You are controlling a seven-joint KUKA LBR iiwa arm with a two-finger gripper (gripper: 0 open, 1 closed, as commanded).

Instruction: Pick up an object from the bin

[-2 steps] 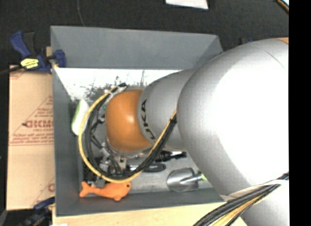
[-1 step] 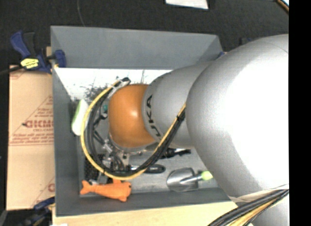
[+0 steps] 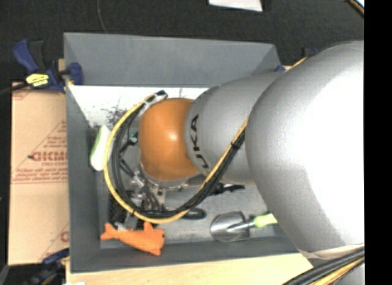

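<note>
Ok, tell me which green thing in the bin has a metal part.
The scoop at the lower right: shiny metal bowl, green handle. The other, a pale green-white stick, lies at the left.

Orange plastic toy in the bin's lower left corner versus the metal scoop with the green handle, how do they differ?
The orange plastic toy is matte and one colour; the shiny metal scoop is reflective with a green handle. The toy's outline is irregular; the scoop's bowl is smooth and rounded. Both lie on the bin floor by its lower wall.
</note>
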